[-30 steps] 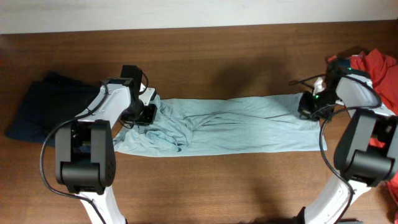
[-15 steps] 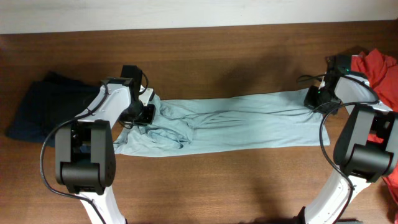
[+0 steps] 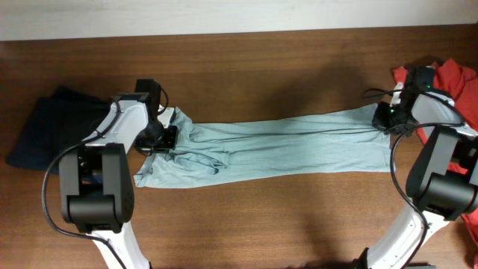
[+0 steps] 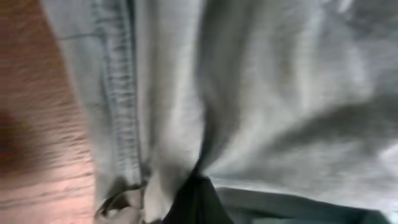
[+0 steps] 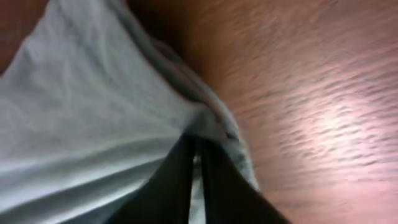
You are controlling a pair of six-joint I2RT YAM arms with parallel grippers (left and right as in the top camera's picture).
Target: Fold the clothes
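A light blue garment [image 3: 276,149] lies stretched in a long band across the wooden table. My left gripper [image 3: 166,134] is shut on its bunched left end, which fills the left wrist view [image 4: 249,93]. My right gripper [image 3: 384,118] is shut on the garment's upper right corner; the right wrist view shows the cloth edge [image 5: 93,118] pinched between the dark fingers [image 5: 196,155]. The cloth is pulled taut between the two grippers, with wrinkles near the left end.
A dark navy garment [image 3: 56,127] lies at the far left of the table. A red garment [image 3: 455,86] is heaped at the right edge. A white wall strip runs along the back.
My right gripper has pulled the garment's right corner farther right and back, and my left gripper has shifted left, so the cloth is longer and tauter.
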